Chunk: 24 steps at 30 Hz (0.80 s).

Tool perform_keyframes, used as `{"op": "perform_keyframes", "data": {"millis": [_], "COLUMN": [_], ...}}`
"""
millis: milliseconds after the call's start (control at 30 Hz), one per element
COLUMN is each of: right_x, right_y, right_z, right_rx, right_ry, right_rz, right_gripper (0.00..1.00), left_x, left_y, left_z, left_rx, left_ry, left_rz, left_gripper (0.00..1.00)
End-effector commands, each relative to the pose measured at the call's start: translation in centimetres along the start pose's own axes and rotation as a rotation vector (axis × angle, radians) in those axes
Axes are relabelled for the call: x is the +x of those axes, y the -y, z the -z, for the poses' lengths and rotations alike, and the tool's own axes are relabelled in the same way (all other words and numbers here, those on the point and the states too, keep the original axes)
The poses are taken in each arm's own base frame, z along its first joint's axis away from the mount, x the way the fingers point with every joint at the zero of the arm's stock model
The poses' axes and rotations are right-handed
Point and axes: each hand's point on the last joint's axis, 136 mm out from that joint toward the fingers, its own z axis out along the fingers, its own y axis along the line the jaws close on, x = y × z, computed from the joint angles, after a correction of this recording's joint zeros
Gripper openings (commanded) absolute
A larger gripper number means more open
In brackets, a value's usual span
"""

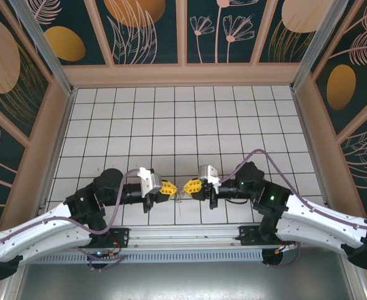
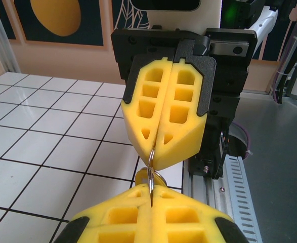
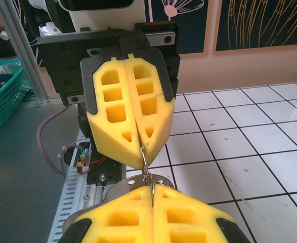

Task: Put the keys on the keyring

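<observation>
Surrounding the keys [image 1: 180,194], white tiled table [image 1: 183,119], beige walls [image 1: 183,74], floral panels [image 1: 149,31].

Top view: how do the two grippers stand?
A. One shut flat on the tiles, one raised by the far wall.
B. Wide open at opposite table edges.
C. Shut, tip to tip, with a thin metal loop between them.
C: the left gripper and right gripper meet tip to tip, each closed, and the wrist views show a thin metal loop running into both seams.
</observation>
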Motion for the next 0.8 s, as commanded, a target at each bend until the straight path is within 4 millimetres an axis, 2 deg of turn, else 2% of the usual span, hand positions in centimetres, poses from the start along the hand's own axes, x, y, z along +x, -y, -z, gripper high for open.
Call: {"op": "perform_keyframes", "data": {"millis": [0, 767], "right_x": [-1.33, -1.92], "right_y": [-0.16, -0.40], "right_z": [0.13, -0.23], "right_rx": [-0.014, -0.039], "right_ry": [0.045, 0.060], "right_rz": [0.002, 0.014], "right_gripper": [0.00, 0.00], "left_x": [-1.46, -1.39], "left_y": [0.10, 0.11], "left_z": [0.27, 0.14], "left_rx": [0.002, 0.005], "left_ry": [0.057, 0.052], "left_rz": [-0.035, -0.036], "left_gripper": [0.00, 0.00]}}
